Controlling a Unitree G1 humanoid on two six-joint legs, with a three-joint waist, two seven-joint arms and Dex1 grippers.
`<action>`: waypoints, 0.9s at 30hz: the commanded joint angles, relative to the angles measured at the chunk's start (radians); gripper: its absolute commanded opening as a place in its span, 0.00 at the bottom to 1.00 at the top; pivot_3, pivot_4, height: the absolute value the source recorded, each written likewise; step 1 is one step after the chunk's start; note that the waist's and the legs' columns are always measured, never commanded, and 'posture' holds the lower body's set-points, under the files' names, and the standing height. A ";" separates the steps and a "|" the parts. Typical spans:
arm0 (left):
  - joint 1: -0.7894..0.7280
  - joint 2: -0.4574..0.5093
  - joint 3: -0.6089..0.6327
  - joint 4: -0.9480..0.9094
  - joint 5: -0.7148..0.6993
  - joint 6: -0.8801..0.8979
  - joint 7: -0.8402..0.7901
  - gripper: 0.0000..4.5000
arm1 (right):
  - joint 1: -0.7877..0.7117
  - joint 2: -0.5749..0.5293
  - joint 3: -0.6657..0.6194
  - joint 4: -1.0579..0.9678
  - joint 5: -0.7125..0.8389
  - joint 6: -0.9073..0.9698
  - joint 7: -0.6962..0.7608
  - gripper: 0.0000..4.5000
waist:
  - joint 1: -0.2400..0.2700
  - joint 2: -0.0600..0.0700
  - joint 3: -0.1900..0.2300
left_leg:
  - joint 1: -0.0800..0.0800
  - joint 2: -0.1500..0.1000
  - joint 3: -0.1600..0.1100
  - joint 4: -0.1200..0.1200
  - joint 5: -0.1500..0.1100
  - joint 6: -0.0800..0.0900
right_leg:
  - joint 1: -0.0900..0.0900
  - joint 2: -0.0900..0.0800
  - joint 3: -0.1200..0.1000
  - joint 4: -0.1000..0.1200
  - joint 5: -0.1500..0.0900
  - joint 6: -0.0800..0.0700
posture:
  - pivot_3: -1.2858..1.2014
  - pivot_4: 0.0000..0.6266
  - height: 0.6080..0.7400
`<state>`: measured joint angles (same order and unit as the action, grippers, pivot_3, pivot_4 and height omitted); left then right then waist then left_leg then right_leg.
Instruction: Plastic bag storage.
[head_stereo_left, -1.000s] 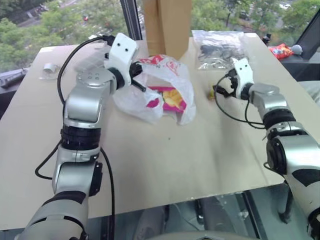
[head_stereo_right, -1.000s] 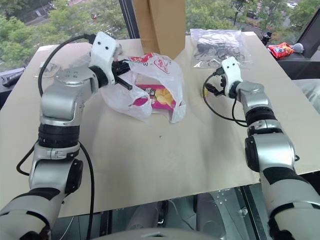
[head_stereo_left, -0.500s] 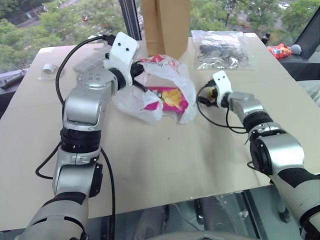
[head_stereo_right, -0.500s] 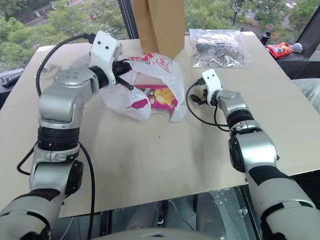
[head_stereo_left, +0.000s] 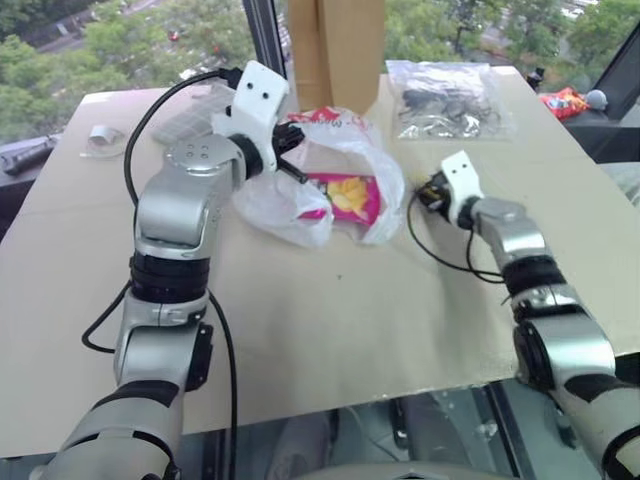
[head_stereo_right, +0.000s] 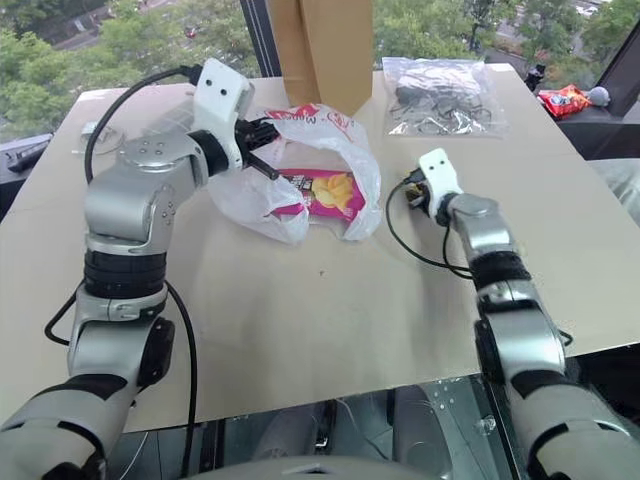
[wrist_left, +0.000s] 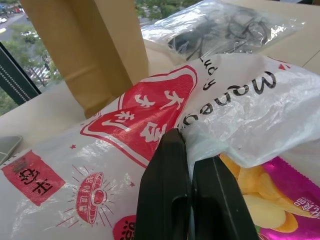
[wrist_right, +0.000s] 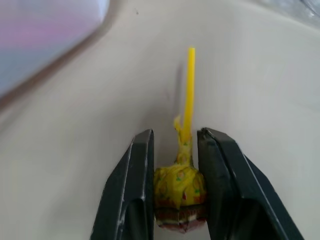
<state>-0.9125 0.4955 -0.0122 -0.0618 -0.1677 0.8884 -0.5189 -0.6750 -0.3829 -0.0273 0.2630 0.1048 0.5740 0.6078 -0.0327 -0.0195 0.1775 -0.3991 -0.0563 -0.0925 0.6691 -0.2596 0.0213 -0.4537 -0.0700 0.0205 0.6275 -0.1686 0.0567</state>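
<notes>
Tabletop (head_stereo_left: 300, 330): left fingers (wrist_left: 187, 192) pinch plastic bag (wrist_left: 240, 100); right fingers (wrist_right: 222, 185) clamp lollipop (wrist_right: 181, 187).

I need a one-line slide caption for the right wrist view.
Right gripper closed around a yellow-wrapped lollipop, its yellow stick pointing away.

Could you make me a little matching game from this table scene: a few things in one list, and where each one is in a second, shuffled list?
Things:
1. plastic bag
2. lollipop
3. chip packet
4. brown paper bag

Places:
A. standing at the table's far edge by the window
B. between the right gripper's fingers
C. pinched by the shut left gripper
D. lying inside the plastic bag

Pairs: 1-C, 2-B, 3-D, 4-A
</notes>
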 joint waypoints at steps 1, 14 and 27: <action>-0.026 0.010 0.008 -0.008 -0.010 -0.015 -0.007 0.00 | 0.172 -0.089 -0.110 -0.624 0.233 0.353 0.054 0.17 | -0.001 0.001 0.000 | -0.001 0.000 0.000 0.000 0.000 0.000 | -0.001 0.000 0.000 0.001 0.000 0.000 | 0.52 0.24 1.00; -0.018 0.046 0.003 -0.076 -0.089 0.013 -0.116 0.00 | -0.025 0.132 0.129 -0.602 0.315 0.481 -0.179 0.17 | -0.015 0.000 0.000 | 0.021 0.004 0.007 0.004 -0.002 0.005 | 0.014 0.006 0.006 0.010 0.000 0.000 | 0.52 0.24 1.00; 0.066 0.048 0.034 -0.214 -0.155 0.115 -0.050 0.00 | -0.531 0.358 0.229 0.605 -0.003 -0.275 -0.176 0.60 | -0.011 0.000 0.000 | 0.014 0.004 0.009 -0.002 0.001 -0.001 | 0.005 0.006 0.009 0.006 0.001 -0.003 | 0.52 0.24 1.00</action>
<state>-0.8463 0.5398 -0.0074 -0.2293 -0.3120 0.9980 -0.5851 -1.1692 -0.0248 0.2256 0.8090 0.1238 0.3970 0.4267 -0.0435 -0.0195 0.1775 -0.3855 -0.0519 -0.0847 0.6671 -0.2590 0.0199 -0.4484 -0.0639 0.0290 0.6323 -0.1672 0.0540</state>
